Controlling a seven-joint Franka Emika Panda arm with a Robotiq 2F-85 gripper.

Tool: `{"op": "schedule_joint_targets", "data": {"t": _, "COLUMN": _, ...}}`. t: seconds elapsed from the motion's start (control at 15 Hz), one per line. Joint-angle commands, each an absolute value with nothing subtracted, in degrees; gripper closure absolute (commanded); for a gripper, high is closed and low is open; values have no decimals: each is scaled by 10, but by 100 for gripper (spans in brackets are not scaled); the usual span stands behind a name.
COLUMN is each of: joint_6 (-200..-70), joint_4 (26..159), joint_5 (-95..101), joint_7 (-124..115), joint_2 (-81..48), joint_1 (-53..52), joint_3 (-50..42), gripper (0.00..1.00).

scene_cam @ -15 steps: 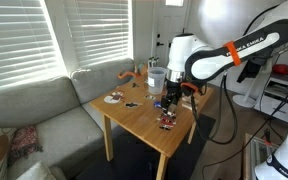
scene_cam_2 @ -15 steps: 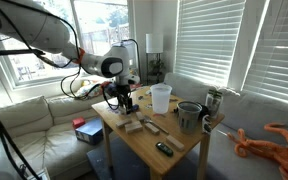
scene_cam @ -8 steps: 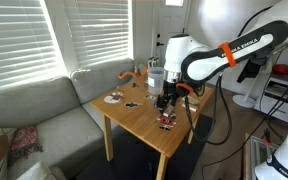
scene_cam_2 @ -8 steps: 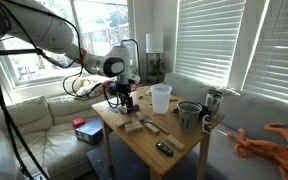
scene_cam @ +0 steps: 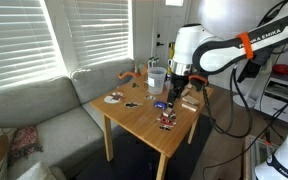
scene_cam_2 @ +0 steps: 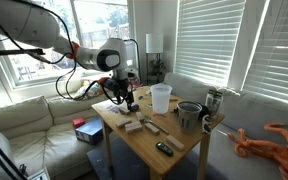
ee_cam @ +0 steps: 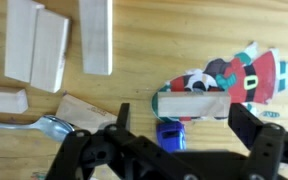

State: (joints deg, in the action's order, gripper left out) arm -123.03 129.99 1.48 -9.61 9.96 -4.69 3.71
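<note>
1. Hanging low above the wooden worktop [scene_cam: 134, 122], the gripper [ee_cam: 180, 122] is seen released, with its two fingers set wide apart.
2. A small blue piece [ee_cam: 171, 136] is found lying on the wood between the fingers, and no contact with either finger can be seen.
3. Just beyond the blue piece, a short wooden block [ee_cam: 194, 103] is laid across a colourful flat figure [ee_cam: 246, 72].
4. More wooden blocks [ee_cam: 49, 48] are spread to one side, and a metal utensil [ee_cam: 46, 125] is partly shown near them.
5. In both exterior views the gripper is placed near the worktop edge on the arm's side, and a clear cup [scene_cam_2: 161, 98] is seen near it, by the corner toward the windows.
</note>
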Motion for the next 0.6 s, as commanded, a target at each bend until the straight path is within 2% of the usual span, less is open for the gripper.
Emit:
{"op": "schedule_joint_targets", "data": {"t": 0.0, "joint_6": -1205, "joint_4": 1354, "joint_5": 34, "joint_7": 31, "joint_2": 163, "joint_1": -38, "joint_3": 22, "gripper": 0}}
{"op": "schedule_joint_targets", "data": {"t": 0.53, "joint_6": -1217, "joint_4": 1406, "joint_5": 81, "joint_7": 276, "joint_2": 197, "joint_1": -43, "joint_3": -10, "gripper": 0}}
